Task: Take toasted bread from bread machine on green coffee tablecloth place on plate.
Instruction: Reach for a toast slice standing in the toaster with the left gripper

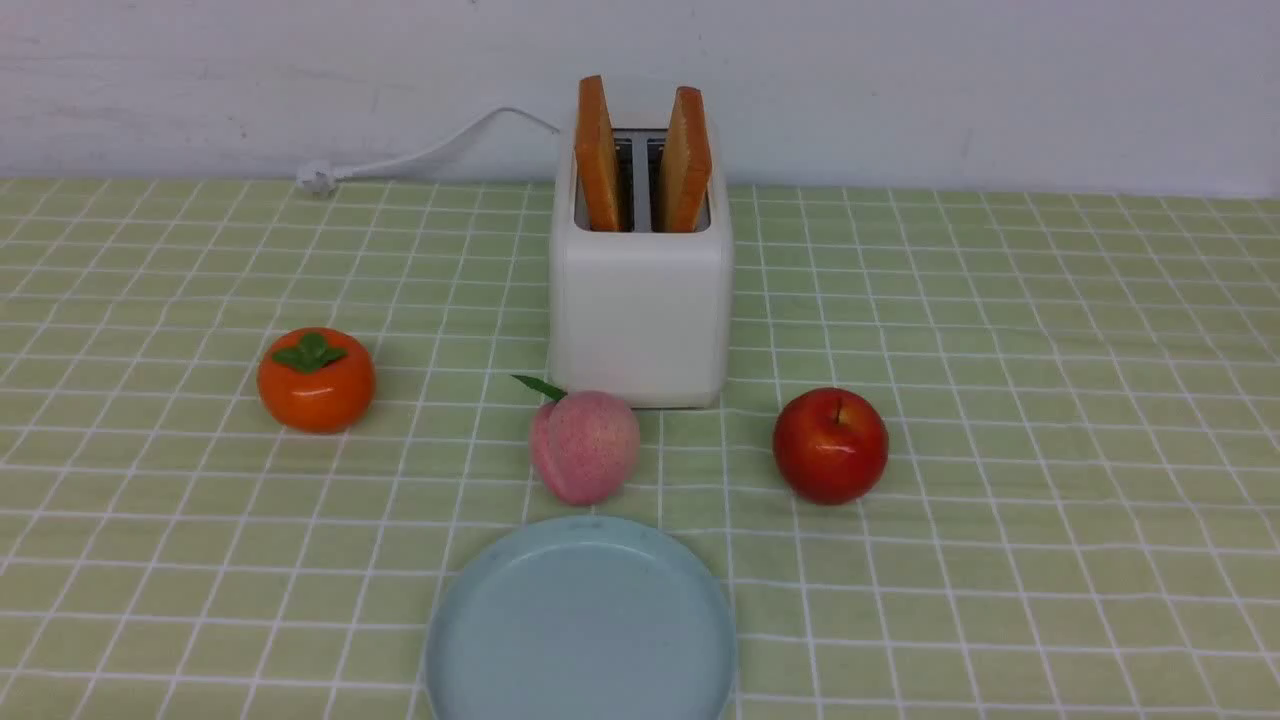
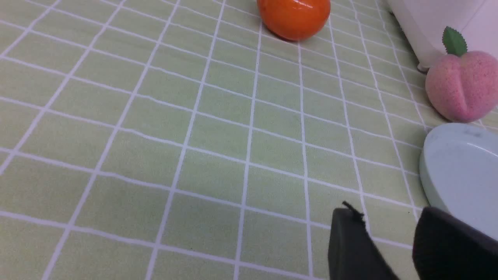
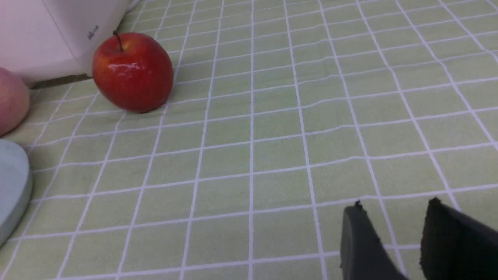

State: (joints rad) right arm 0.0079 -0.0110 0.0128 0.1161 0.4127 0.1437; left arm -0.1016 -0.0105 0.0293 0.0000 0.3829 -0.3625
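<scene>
Two slices of toasted bread (image 1: 600,155) (image 1: 686,160) stand upright in the slots of the white bread machine (image 1: 640,300), at the back middle of the green coffee tablecloth (image 1: 1000,400). The pale-blue plate (image 1: 580,625) lies bare at the front edge. Neither arm shows in the front view. My left gripper (image 2: 389,214) hovers open over the cloth beside the plate's rim (image 2: 459,171), nothing between its fingers. My right gripper (image 3: 393,206) is open too, over bare cloth, well away from the bread machine's corner (image 3: 58,35) and the plate's edge (image 3: 13,186).
An orange persimmon (image 1: 316,380) sits left of the bread machine, a pink peach (image 1: 584,445) just in front of it, and a red apple (image 1: 830,445) to its right front. The white cord (image 1: 420,155) trails off to the back left along the wall.
</scene>
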